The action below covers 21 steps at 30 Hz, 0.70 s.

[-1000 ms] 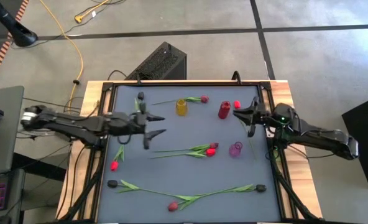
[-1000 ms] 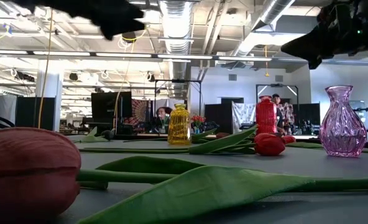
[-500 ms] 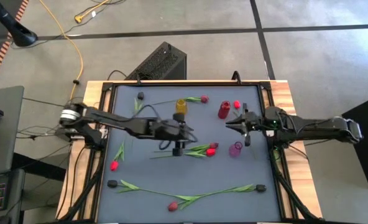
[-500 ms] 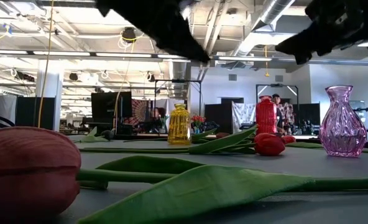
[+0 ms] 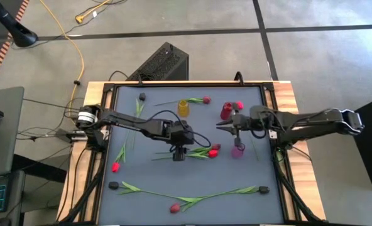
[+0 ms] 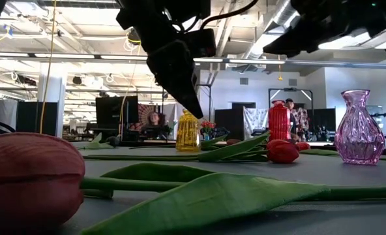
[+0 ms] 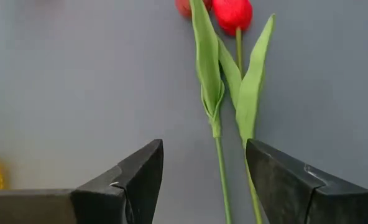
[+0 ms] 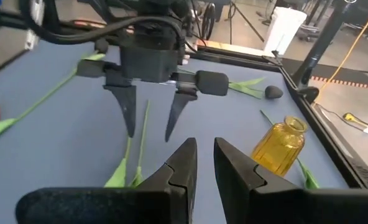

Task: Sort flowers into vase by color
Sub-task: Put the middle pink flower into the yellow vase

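1. Left claw (image 5: 179,152) hangs open over the stems of two red tulips (image 5: 212,150) lying mid-counter (image 5: 142,172).
2. Right claw (image 8: 204,163) is nearly closed, empty, between the red vase (image 5: 226,111) and purple vase (image 5: 237,150).
3. Other tulips lie scattered along the counter's edges.

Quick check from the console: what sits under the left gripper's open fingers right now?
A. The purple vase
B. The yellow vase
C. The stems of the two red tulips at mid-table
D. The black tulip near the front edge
C: the left gripper hangs open over the stems of the red tulips, which run between its fingers in the left wrist view.
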Each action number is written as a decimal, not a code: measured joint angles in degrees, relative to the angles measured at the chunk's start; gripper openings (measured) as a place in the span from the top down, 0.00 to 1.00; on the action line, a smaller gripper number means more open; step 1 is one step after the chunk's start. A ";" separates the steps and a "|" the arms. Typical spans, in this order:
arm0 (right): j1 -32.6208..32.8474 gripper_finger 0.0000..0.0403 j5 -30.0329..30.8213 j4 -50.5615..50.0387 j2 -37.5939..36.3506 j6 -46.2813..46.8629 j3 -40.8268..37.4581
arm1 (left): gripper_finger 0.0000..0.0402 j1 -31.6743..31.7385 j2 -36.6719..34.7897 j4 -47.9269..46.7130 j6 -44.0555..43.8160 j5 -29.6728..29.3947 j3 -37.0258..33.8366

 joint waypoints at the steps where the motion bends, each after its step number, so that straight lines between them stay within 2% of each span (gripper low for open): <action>1: -0.23 0.79 0.00 -0.06 0.83 -0.54 0.46 | 0.45 -0.12 0.00 -0.02 0.03 -0.10 0.00; 6: -0.71 0.80 0.00 -0.11 4.11 -0.91 1.08 | 0.45 -0.50 0.00 1.01 0.13 -0.23 -1.09; 17: -0.55 0.80 -0.02 -0.44 5.11 -0.22 1.08 | 0.45 -0.46 0.04 16.54 -0.02 0.15 -12.54; 21: -0.55 0.80 -0.02 -0.46 5.11 -0.25 1.08 | 0.46 -0.70 0.04 18.61 -0.05 0.13 -15.44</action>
